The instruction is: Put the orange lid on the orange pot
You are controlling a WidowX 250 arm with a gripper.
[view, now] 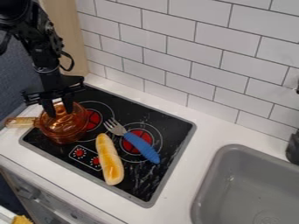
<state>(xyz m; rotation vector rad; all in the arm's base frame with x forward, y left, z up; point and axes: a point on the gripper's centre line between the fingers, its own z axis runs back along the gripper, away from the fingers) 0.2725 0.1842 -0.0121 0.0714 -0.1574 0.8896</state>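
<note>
At the upper left, the black gripper (59, 112) hangs down over the stove, its two fingers shut on the knob of the clear orange lid (63, 124). Beneath it is the see-through orange pot (62, 138), on the left part of the black cooktop, with its handle pointing left. Lid and pot overlap in this view; I cannot tell whether the lid is seated flat on the rim or just above it.
A fork with a blue handle (140, 147) lies across the right burner, with a bread roll (109, 159) beside it on the cooktop (140, 183). Behind is a white tiled wall (175, 52); a grey sink (251, 183) is set into the counter (204, 131) at the right.
</note>
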